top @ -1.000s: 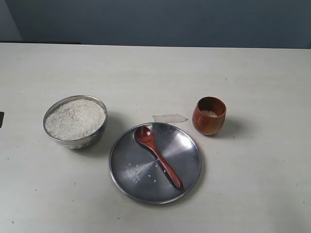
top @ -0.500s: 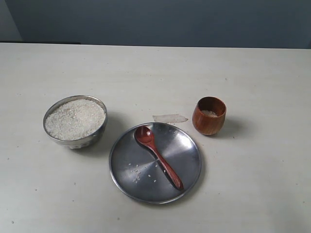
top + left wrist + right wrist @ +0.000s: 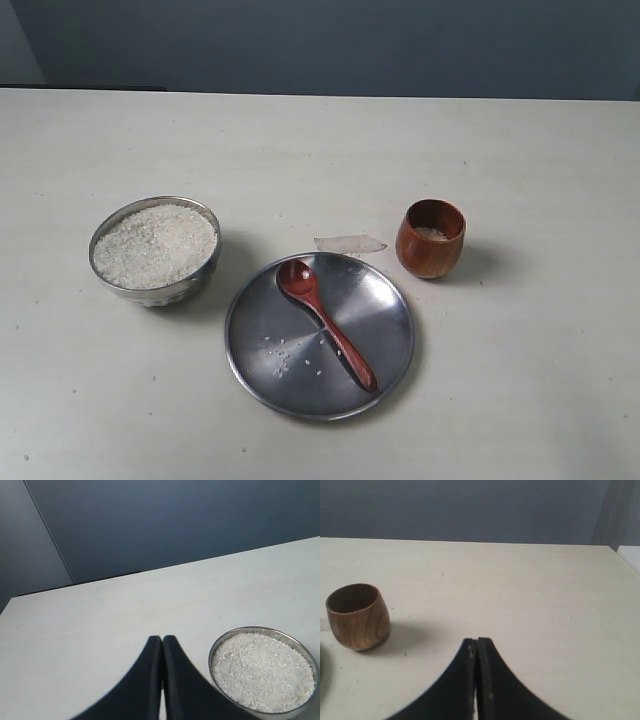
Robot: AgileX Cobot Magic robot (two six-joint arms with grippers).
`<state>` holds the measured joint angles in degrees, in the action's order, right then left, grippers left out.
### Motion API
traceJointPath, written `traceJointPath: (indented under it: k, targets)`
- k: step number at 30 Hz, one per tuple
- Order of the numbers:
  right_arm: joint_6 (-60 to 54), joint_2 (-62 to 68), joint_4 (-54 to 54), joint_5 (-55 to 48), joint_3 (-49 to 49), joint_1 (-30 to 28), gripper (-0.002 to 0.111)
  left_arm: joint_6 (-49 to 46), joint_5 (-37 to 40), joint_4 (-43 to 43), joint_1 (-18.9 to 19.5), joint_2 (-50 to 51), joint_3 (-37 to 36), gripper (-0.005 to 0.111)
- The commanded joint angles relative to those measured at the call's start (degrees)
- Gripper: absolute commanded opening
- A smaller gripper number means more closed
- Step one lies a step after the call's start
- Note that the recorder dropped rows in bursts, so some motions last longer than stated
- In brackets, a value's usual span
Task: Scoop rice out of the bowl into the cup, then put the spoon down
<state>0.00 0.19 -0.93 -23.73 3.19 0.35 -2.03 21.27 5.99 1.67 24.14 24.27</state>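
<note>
Exterior view: the table point(image 3: 520, 380) carries everything. The bowl point(image 3: 155, 250) stands toward the table's left edge, heaped level with rice point(image 3: 155, 243). The steel plate point(image 3: 385, 320) sits in the middle, toward the table's near edge. The spoon point(image 3: 326, 322) lies flat in the plate, released, its head toward the far edge and its handle slanting toward the near right. A few stray grains point(image 3: 280, 356) lie on the plate beside the handle. The cup point(image 3: 431, 240) stands upright just beyond the plate's right rim, apart from it, with a little rice at its bottom. A small clear scrap point(image 3: 350, 243) lies on the table at the plate's far rim.

Left wrist view: the left gripper point(image 3: 162, 640) hangs over bare table, fingers pressed together with their tips touching, grasping nothing. The bowl is well apart from it, down to the right. Only here does the rice show grain by grain.

Right wrist view: the right gripper point(image 3: 476, 641) is likewise clenched, tips meeting, over bare table. The cup stands well apart from it, and its inside looks dark, so the rice in it shows in the exterior view alone. Both grippers appear only in their wrist views.
</note>
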Motion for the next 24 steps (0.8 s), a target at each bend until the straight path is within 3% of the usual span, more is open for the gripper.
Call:
traceJointPath:
  k: [1, 24]
  targets:
    - [0.0, -0.2, 0.0, 0.7, -0.2, -0.3, -0.001, 0.4, -5.7, -0.3, 0.1, -3.5, -6.3, 0.000]
    - [0.0, -0.2, 0.1, 0.7, -0.2, -0.3, -0.001, 2.0, -6.7, -1.0, 0.1, -24.1, -21.8, 0.000]
